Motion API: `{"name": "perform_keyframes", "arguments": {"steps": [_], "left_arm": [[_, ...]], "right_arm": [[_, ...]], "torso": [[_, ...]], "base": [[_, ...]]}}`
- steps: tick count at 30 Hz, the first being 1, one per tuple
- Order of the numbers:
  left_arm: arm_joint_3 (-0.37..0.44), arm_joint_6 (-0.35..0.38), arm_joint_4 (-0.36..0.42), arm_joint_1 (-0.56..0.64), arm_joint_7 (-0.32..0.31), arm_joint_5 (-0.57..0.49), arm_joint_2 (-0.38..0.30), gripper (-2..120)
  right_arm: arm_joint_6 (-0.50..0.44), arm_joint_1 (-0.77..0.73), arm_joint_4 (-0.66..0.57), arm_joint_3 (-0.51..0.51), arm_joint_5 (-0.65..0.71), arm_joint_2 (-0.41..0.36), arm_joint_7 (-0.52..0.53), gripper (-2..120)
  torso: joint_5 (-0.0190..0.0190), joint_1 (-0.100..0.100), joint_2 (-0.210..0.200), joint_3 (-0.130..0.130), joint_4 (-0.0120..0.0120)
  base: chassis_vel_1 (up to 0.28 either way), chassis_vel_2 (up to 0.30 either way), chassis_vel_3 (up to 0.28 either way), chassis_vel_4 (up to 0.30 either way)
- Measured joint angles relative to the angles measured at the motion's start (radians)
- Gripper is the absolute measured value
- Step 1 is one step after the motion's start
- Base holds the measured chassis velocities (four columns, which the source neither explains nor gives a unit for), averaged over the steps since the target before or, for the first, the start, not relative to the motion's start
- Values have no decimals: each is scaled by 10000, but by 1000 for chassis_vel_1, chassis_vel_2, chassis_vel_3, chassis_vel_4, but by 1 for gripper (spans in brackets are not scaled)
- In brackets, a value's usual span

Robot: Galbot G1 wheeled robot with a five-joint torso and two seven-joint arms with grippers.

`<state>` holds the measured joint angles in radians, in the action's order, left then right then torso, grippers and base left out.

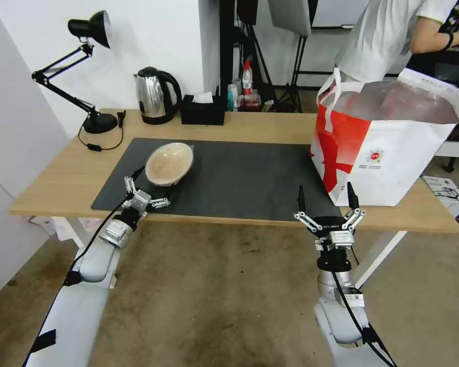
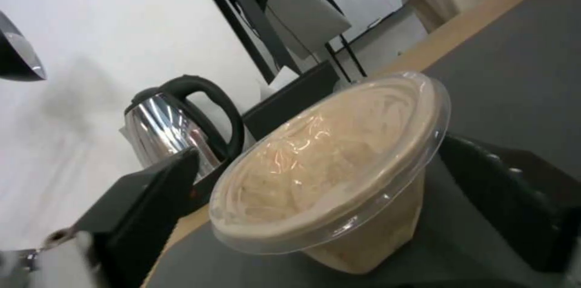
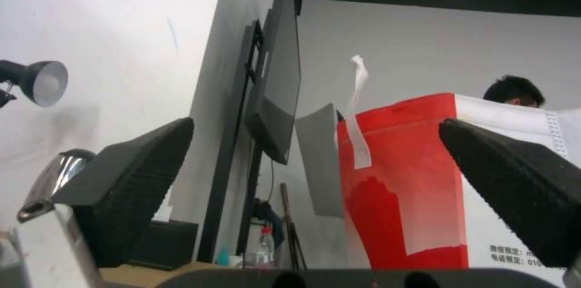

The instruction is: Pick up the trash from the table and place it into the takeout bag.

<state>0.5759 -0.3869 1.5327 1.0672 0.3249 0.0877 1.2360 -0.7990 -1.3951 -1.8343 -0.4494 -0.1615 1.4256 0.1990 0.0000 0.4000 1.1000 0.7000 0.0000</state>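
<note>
Left gripper (image 1: 149,189) sits at the near edge of the dark grey mat (image 1: 239,173), fingers spread wide either side of the beige bowl (image 1: 169,163), which sits on its base just beyond them; the wrist view shows its clear lid (image 2: 339,161) facing the camera, black pads (image 2: 145,206) flanking it but apart from it. Right gripper (image 1: 325,200) hovers at the table (image 1: 61,178) front edge, jaws wide and empty, the takeout bag (image 1: 392,153) standing just beyond it on the light wood. Far behind the left gripper: steel kettle (image 1: 155,95), black tissue box (image 1: 203,109), desk lamp (image 1: 89,30) against the white wall
</note>
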Motion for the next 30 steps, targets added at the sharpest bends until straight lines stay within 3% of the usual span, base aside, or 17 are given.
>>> {"name": "perform_keyframes", "arguments": {"steps": [7, 18, 23, 25, 30], "left_arm": [[-5, 0, 9, 13, -3, 18, 6, 74], [129, -18, 244, 220, -8, -32, -46, 28], [169, -20, 310, 291, -12, -43, -40, 17], [228, -22, 385, 378, -14, -47, -42, 5], [321, -29, 511, 516, -17, -60, -62, 0]], "right_arm": [[0, 0, 0, 0, 0, 0, 0, 100], [0, 0, 0, 0, 0, 0, 0, 100], [0, 0, 0, 0, 0, 0, 0, 100], [0, 0, 0, 0, 0, 0, 0, 100], [0, 0, 0, 0, 0, 0, 0, 100]], "torso": [[0, 0, 0, 0, -1], [0, -1, 0, -1, 0], [0, 0, 0, -1, 0], [0, 0, 0, -1, 1], [0, 0, -2, -1, 0]], "base": [[0, 0, 0, 0], [0, 0, 0, 0], [0, 0, 0, 0], [0, 0, 0, 0], [0, 0, 0, 0]]}}
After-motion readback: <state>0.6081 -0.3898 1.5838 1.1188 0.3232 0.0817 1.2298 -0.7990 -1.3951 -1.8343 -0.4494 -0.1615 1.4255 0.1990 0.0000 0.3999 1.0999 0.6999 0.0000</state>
